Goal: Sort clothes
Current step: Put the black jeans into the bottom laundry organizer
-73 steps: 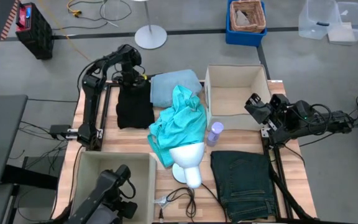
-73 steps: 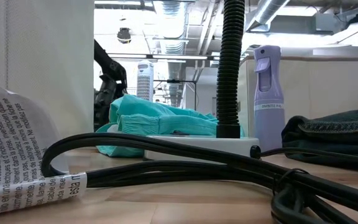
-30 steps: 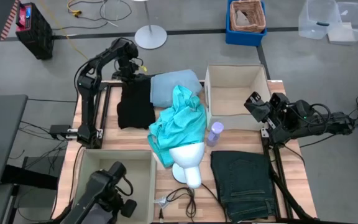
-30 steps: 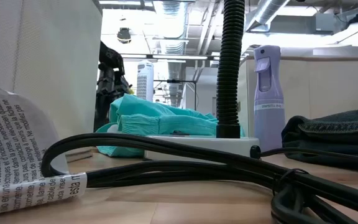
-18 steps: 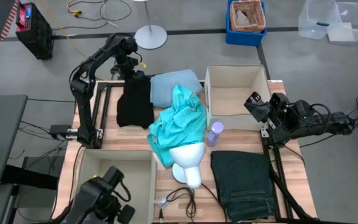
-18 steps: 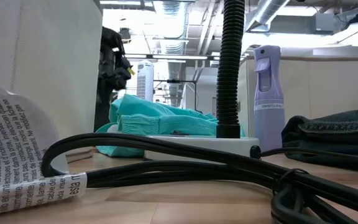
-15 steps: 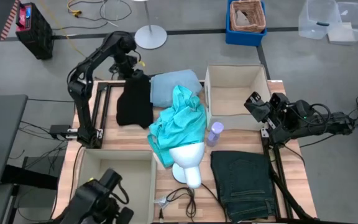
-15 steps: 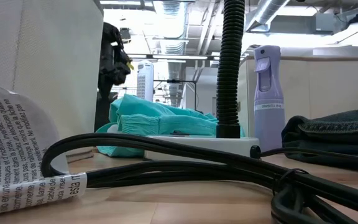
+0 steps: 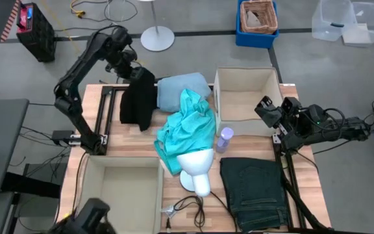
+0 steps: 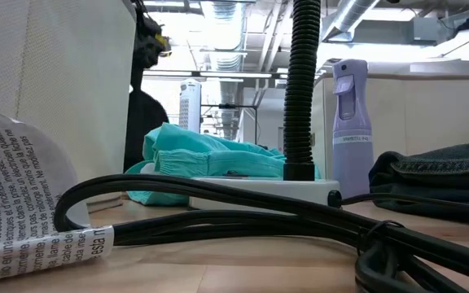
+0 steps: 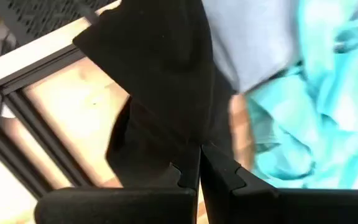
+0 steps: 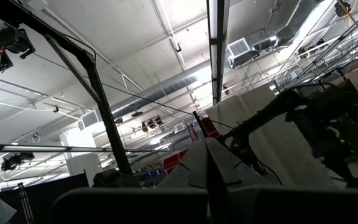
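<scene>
Jaws of the left gripper (image 9: 135, 70) are pinched on the black garment (image 9: 139, 101), lifting its far edge above the bench's (image 9: 141, 146) far left corner while the rest hangs down toward the wood. Just beside it lies the pale blue garment (image 9: 178, 91), overlapped on its near side by the teal shirt (image 9: 188, 130), which lies partly under the desk lamp's white head (image 9: 197, 170). A lilac bottle (image 9: 224, 138) stands beside the shirt. The jeans (image 9: 257, 190) lie folded at the near right. At the bench's right edge, the right gripper (image 9: 267, 110) waits with its jaws pressed together, holding nothing, next to a cardboard box (image 9: 247, 77).
</scene>
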